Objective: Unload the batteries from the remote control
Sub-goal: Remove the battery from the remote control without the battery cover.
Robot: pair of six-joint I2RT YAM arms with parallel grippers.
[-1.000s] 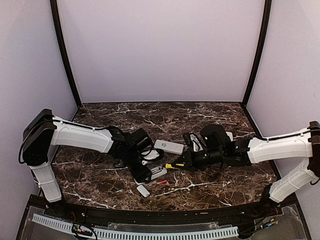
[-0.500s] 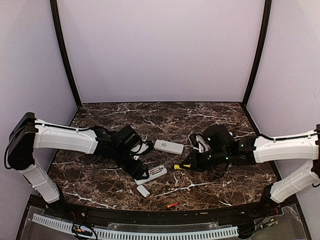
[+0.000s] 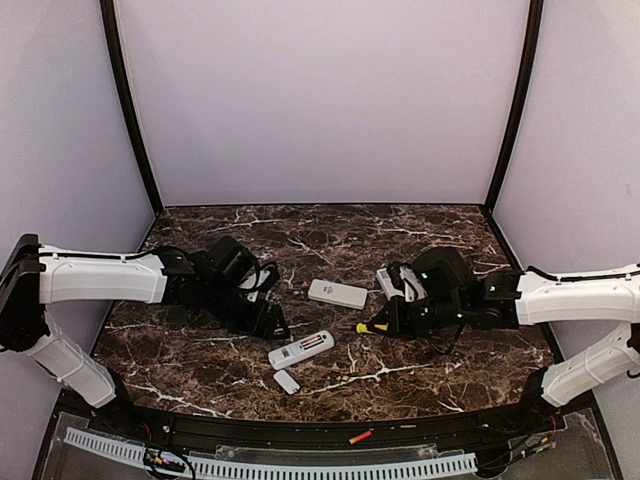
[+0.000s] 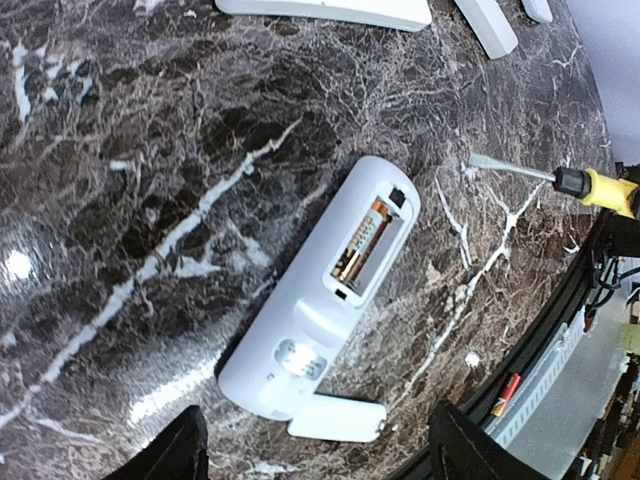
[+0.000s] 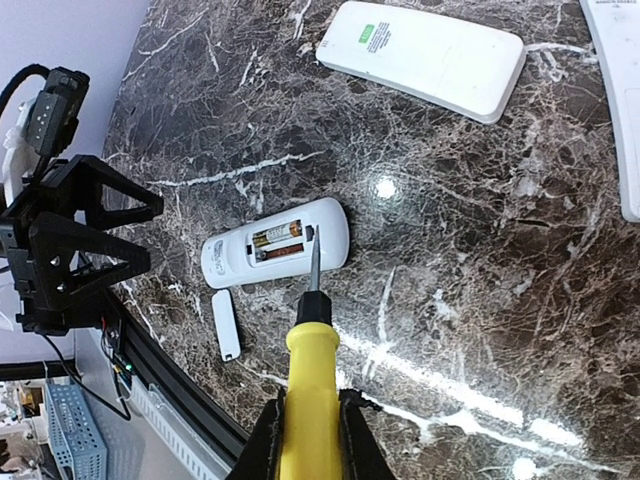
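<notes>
remote (image 4: 300,330) lying open, orange battery (image 4: 360,240) inside

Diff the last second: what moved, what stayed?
The left gripper backed off left from the remote, open. The loose battery rolled onto the front ledge. The right gripper, shut on the screwdriver, eased right. Remote and white cover stayed put.

- The screwdriver (image 5: 312,370): handle end cut off by the bottom edge, inside the right gripper (image 5: 311,440)
- The left gripper (image 4: 320,455): only two dark fingertips (image 4: 170,455) show, the rest cut off
- From above, the batteries (image 3: 312,344) in the open remote (image 3: 295,352) are too small to count
</notes>
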